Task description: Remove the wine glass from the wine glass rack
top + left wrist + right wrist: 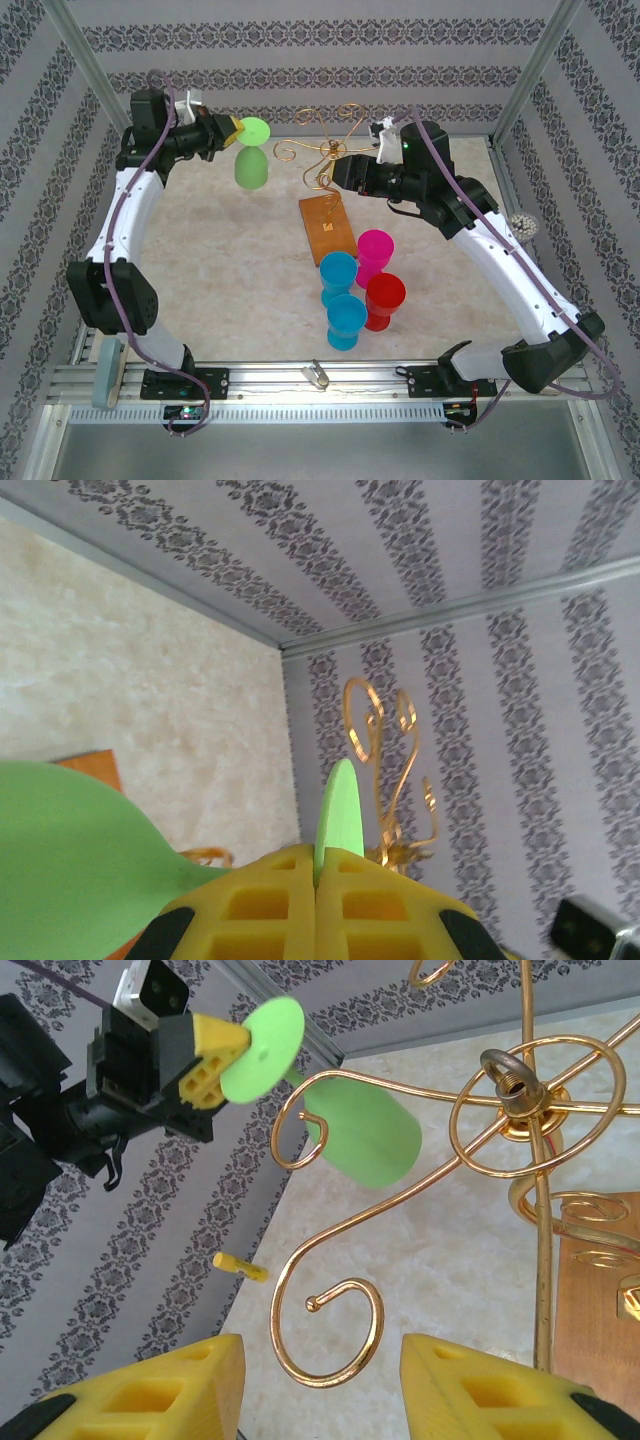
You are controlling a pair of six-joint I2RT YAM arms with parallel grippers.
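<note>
The green wine glass (250,168) hangs upside down in the air left of the wine glass rack (325,150), apart from its gold arms. My left gripper (236,128) is shut on the glass's flat round foot, seen edge-on as a green sliver (340,815) between the yellow fingers (260,910), with the bowl (70,860) at lower left. In the right wrist view the glass (365,1135) shows behind a curled arm (330,1330). My right gripper (322,1380) stands open just before that curl, near the rack's stem above the wooden base (327,228).
Two blue cups (338,275) (346,320), a pink cup (375,255) and a red cup (385,300) cluster in front of the rack's base. A small yellow piece (240,1267) lies by the back wall. A white ball-like object (520,225) sits at the right edge.
</note>
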